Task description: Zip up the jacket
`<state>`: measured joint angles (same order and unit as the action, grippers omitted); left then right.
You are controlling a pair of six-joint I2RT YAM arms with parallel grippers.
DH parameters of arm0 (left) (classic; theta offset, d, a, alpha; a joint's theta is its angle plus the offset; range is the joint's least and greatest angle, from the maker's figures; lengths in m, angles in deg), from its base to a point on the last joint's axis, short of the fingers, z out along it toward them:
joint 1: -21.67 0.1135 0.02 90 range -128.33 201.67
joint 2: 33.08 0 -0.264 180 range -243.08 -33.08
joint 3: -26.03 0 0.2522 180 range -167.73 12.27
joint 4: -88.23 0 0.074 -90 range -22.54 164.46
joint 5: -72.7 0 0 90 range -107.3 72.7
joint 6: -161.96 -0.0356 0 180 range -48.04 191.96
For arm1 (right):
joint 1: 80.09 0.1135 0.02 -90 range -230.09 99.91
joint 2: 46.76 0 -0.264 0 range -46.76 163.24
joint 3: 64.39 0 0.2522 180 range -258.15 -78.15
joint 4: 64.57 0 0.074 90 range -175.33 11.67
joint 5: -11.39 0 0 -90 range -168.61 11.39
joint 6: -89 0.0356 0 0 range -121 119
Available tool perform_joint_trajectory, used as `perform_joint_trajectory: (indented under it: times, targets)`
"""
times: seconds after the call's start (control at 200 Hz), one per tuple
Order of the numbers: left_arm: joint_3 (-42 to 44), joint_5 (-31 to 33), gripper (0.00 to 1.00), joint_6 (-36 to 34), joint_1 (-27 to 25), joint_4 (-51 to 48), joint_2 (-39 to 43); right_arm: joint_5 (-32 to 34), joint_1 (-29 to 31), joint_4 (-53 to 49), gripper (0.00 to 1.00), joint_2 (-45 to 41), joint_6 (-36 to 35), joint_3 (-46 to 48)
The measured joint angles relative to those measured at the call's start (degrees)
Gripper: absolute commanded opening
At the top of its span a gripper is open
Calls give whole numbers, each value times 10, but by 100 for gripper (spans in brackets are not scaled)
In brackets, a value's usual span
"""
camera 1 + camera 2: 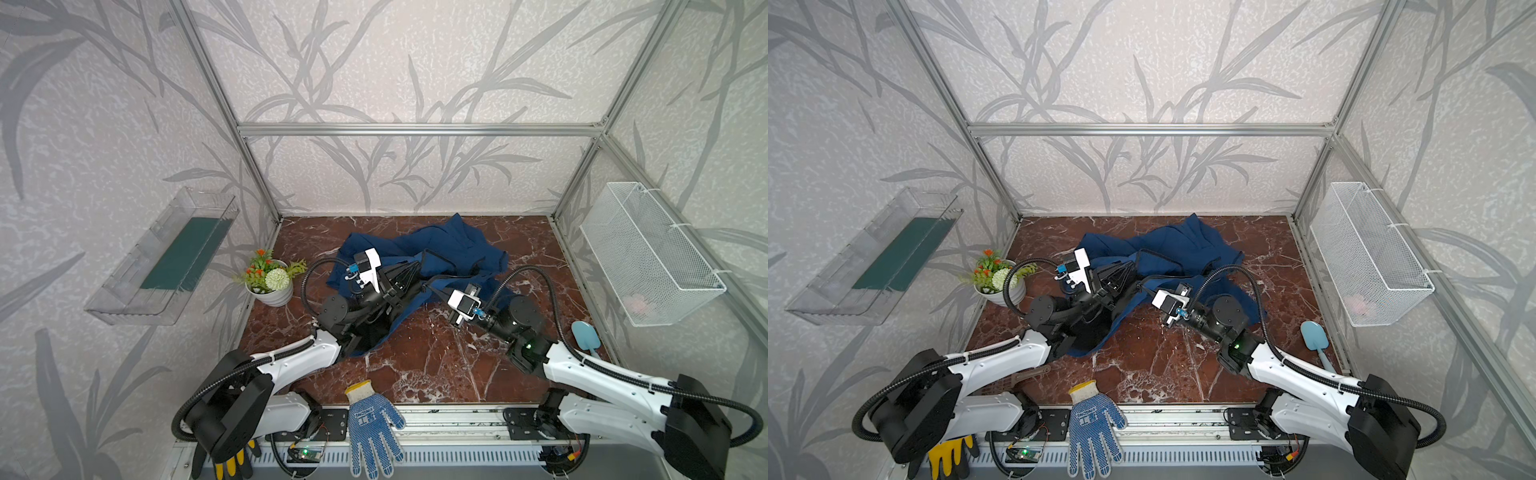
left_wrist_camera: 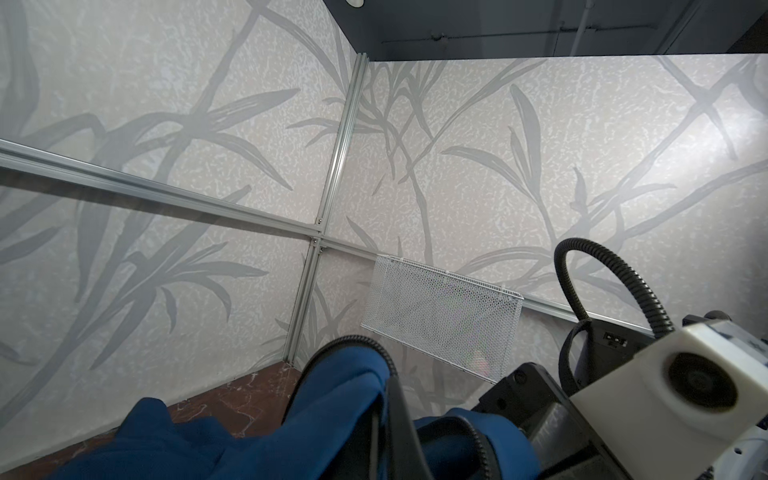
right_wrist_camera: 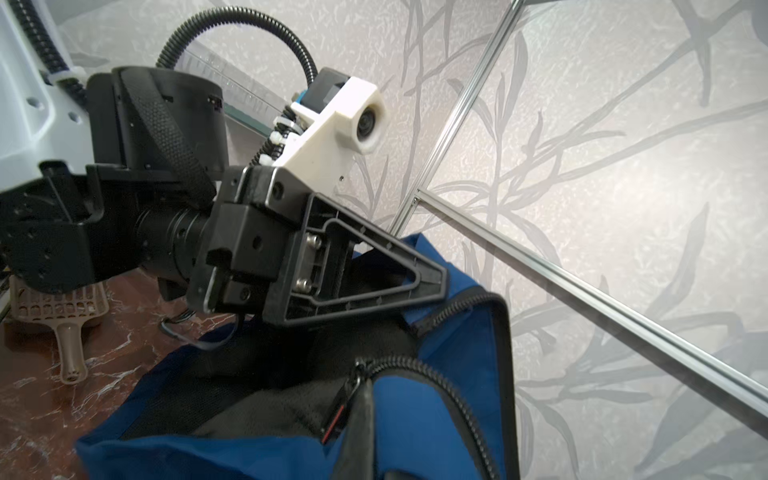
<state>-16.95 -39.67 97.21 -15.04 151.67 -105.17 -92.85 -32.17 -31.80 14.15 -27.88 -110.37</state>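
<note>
The navy blue jacket [image 1: 457,245] [image 1: 1183,241] lies crumpled at the middle and back of the marble table, its front edge lifted between both arms. My left gripper [image 1: 411,270] [image 1: 1131,268] is shut on a fold of the jacket's zipper edge; in the left wrist view blue fabric [image 2: 332,415] wraps its dark finger [image 2: 399,419]. My right gripper [image 1: 436,291] [image 1: 1148,291] is shut on the jacket [image 3: 415,415] at the front zipper, its fingertips [image 3: 365,399] against the slider's black pull with a red stripe [image 3: 338,405]. The left gripper [image 3: 436,282] sits just beyond it.
A flower pot [image 1: 270,278] stands at the left edge. A blue-dotted white glove [image 1: 372,424] and a yellow-and-black glove [image 1: 232,461] lie at the front rail. A light blue scoop [image 1: 586,336] lies at the right, under a wire basket [image 1: 648,253]. A brown scoop [image 3: 66,316] lies near the left arm.
</note>
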Motion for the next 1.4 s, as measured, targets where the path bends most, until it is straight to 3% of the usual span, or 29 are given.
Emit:
perform_joint_trajectory:
  times: [0.495,1.04,1.4]
  targets:
    - [22,40,0,-25,0,1,78,-39,0,75,0,37,10,-11]
    - [45,42,0,-31,0,0,125,-69,-18,154,0,125,92,-62]
    - [45,37,0,-32,0,0,128,-104,-21,169,0,137,129,-83]
